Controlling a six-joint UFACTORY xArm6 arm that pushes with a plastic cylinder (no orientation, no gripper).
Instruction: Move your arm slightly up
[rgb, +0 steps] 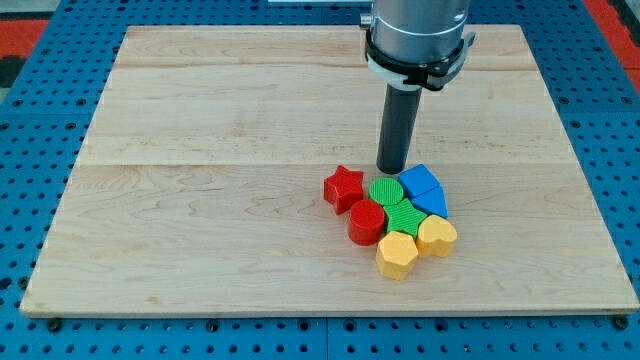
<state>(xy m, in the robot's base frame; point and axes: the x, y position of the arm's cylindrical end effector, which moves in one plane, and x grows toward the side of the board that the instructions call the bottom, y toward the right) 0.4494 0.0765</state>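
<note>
Wooden counter lies bare toward its far edge beyond your clawless tip, which sits just behind the green ribbed round block, holding nothing.

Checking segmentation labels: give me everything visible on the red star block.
The red star block is a small, glossy, plastic-looking star lying flat on the wooden board, at the view's left edge of the block cluster. Its right side meets the green block and the red cylinder. My tip stands apart, up and to its right.
</note>
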